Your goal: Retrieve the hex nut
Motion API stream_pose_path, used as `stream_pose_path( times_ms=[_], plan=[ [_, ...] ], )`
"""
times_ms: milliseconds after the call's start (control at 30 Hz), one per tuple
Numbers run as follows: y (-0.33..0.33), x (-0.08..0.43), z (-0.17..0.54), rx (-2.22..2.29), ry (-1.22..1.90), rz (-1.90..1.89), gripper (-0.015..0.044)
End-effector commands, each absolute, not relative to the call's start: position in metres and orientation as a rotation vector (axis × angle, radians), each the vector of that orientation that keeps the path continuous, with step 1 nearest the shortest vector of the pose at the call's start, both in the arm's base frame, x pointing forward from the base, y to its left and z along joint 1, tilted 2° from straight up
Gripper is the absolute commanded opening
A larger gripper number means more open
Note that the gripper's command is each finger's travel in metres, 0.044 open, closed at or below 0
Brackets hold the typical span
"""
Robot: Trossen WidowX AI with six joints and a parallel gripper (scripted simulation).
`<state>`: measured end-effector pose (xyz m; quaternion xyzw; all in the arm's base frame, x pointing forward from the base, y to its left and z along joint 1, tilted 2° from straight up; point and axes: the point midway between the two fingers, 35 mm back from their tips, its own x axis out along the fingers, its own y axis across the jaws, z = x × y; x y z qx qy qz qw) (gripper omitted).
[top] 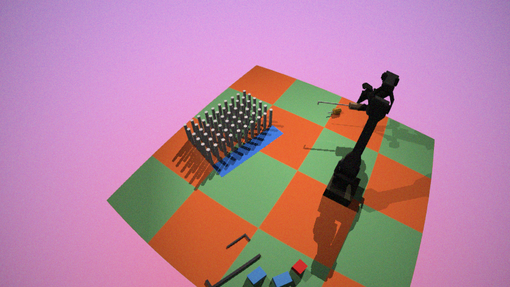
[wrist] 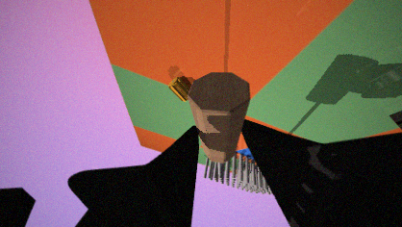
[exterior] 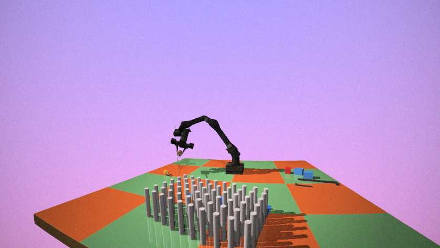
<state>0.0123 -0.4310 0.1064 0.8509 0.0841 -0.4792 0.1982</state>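
My gripper [top: 360, 106] [exterior: 179, 152] [wrist: 218, 127] is shut on the brown handle of a hooked tool [top: 353, 106] [exterior: 179, 153] [wrist: 218, 98] and holds it above the table. In the top view its thin metal shaft points left and ends in a small hook. Grey metal spacers [top: 270, 119] [exterior: 191, 221] stand upright in a dense field, well away from the tool. The blue taped strip [top: 275, 132] [exterior: 269, 209] [wrist: 245, 153] runs along the field's front edge. The hex nut cannot be made out among the spacers.
A small yellow part [top: 336, 110] [exterior: 166, 172] [wrist: 180, 88] with thin prongs lies near the tool. A dark bent key [top: 235, 241] [exterior: 303, 185], a long dark hooked bar [top: 235, 269] [exterior: 318, 181], two blue blocks [top: 257, 275] [exterior: 308, 175] and a red cube [top: 299, 266] [exterior: 287, 169] lie on the arm's other side.
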Motion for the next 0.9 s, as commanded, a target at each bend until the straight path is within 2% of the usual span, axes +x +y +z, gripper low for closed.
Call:
stream_pose_path(
  times_ms=[0,200,867],
  plan=[
    [-0.428,0.013,0.132,2.377,0.227,-1.341,0.0000],
    [-0.424,0.015,0.148,2.374,0.231,-1.340,0.0000],
    [-0.401,0.081,0.149,2.077,0.528,-1.264,0.0000]
  ],
)
